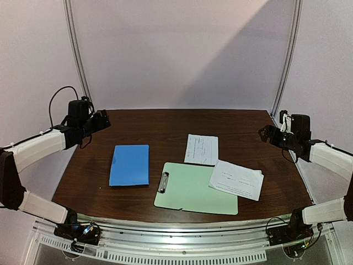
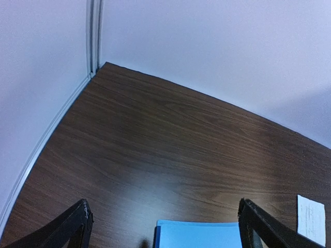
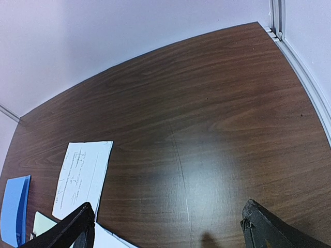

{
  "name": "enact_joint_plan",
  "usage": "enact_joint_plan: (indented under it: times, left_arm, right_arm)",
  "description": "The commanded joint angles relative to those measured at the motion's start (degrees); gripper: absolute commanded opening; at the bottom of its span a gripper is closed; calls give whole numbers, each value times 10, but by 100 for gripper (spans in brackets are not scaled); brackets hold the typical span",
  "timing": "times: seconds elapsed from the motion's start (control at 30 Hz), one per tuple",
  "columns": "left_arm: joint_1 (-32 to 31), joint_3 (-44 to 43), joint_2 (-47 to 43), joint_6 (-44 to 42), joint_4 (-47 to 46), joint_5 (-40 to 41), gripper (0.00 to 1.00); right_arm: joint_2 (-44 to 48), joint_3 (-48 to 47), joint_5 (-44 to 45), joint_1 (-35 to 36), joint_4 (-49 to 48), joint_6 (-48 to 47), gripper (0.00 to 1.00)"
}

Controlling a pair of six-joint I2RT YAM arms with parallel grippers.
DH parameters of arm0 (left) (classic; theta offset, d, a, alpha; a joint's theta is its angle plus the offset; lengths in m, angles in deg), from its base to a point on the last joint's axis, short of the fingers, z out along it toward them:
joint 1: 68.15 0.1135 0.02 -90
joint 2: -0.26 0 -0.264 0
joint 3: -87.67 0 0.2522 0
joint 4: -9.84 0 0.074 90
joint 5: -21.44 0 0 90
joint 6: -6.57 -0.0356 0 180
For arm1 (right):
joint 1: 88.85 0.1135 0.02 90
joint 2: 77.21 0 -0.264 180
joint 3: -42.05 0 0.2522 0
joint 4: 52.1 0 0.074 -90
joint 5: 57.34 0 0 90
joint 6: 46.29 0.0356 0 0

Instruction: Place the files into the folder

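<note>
Files (image 1: 201,149) outside closed folder (image 1: 130,165); left and right jaws wide open, empty.

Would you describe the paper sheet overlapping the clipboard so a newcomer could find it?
On the brown table, find the pale green clipboard near the front edge. A white sheet lies skewed across its far right corner; the other sheet sits straight, behind the clipboard.
</note>
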Motion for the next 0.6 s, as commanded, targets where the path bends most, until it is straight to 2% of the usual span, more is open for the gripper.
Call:
enact_joint_plan:
  times: [0.0,0.33,0.57]
  left_arm:
    - [-34,-39,-16,-7,53,-29,99]
    - [-180,-121,13,-59,82,-77,98]
    - [-288,-158,63,-92,58,-125,93]
  right_arm:
    - [26,-4,9,2,61,21,99]
    - [36,-37,-48,1,204,52,99]
    - [54,-30,-96,2,270,51,99]
